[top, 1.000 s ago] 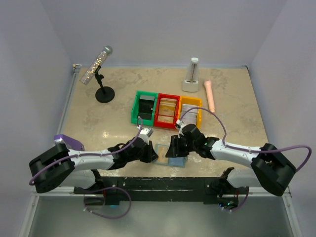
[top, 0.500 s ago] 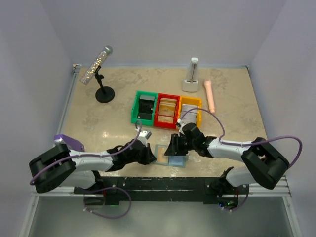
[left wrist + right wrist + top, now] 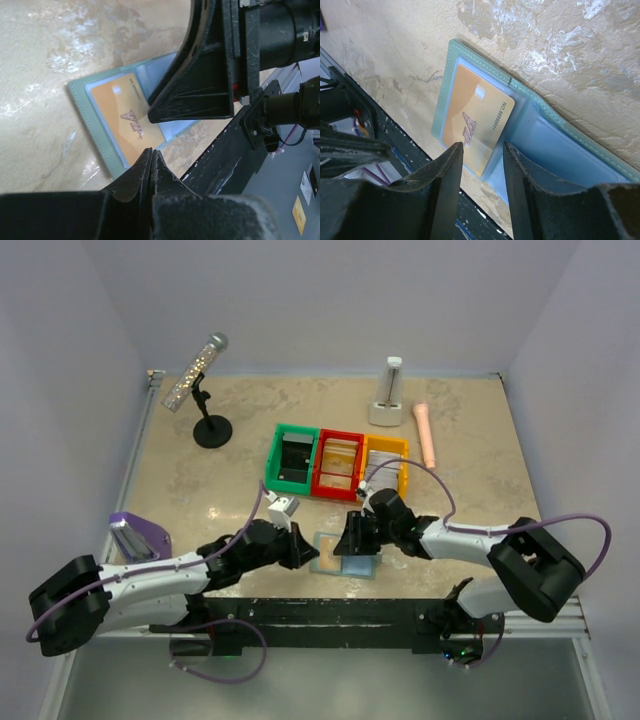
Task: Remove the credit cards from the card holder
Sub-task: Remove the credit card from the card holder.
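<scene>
The card holder [image 3: 560,145] lies open and flat near the table's [image 3: 545,40] front edge, with an orange card [image 3: 475,120] in its left pocket. The right gripper [image 3: 482,147] hovers over the card's end, jaws apart. The left gripper [image 3: 151,152], tips pressed together, sits just beside the holder's outer edge. The bins [image 3: 335,462] stand side by side behind.

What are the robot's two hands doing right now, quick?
Left gripper: closed, nothing between its fingers.
Right gripper: open, over the card holder, holding nothing.

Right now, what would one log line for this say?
left gripper: shut, empty | right gripper: open, over card holder | credit card: orange, in holder pocket
</scene>
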### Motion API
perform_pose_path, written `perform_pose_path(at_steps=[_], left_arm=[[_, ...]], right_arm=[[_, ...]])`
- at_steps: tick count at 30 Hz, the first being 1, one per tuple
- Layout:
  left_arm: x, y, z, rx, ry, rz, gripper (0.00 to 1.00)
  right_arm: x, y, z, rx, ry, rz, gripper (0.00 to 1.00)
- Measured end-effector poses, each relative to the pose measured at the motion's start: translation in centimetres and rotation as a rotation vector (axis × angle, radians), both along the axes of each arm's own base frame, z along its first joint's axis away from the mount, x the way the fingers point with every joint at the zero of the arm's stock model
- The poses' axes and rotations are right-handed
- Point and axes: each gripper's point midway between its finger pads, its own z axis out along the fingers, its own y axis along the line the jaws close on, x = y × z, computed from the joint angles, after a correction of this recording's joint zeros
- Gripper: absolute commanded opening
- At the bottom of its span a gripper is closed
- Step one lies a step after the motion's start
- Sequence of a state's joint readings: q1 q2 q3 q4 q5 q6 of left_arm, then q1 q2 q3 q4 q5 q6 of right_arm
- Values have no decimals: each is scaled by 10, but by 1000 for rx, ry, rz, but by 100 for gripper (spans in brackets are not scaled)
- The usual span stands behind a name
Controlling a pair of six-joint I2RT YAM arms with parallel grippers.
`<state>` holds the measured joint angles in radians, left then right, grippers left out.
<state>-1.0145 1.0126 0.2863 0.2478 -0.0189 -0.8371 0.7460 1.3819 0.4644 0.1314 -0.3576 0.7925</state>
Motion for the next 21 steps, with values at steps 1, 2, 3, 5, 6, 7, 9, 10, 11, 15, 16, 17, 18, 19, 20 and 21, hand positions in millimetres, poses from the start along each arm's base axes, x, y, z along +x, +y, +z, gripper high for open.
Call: perform_pose_path(at_steps=[1,2,3,5,6,7,9,10,11,15,16,17,18,19,20,21], left_arm=[[-1,-3,2,-6,0,-16,0],[-1,-7,3,-9,-1,-32,0],[-2,-12,3,-10,5,-48,0],[-3,-20,1,-7,16,-75,0],[-3,-22,-1,-4,24,-84,0],[-3,-24,-4,1,31,-91,0],[-4,-25,-14,25,52,-98,0],[-5,-25,-17,36,60,-98,0],[-5,-24,-22,51,69,-98,0],[-3,-23,-35,96,94,-88,0],[-3,-23,-37,103,98,-85,0],[-2,-23,-40,111,101,-82,0],[-2,-22,-42,118,105,-79,0],[-2,-22,-44,123,107,-76,0],[-2,-21,-46,131,109,-73,0],[-1,-20,-49,140,112,-69,0]], right_arm=[[0,0,0,0,0,0,43],[0,0,0,0,0,0,43],[0,0,0,0,0,0,43],[0,1,0,3,-1,0,43],[1,1,0,4,-1,1,43],[1,1,0,7,-1,2,43],[1,2,1,12,-1,1,44],[1,3,1,15,-1,3,44],[1,3,1,18,1,4,44],[-1,6,1,34,10,10,45],[-1,6,1,37,10,10,45],[-1,6,1,40,12,10,45],[-1,6,1,41,13,9,45],[-1,6,2,42,14,9,45],[-1,6,2,42,15,7,45],[-2,6,2,43,17,6,45]])
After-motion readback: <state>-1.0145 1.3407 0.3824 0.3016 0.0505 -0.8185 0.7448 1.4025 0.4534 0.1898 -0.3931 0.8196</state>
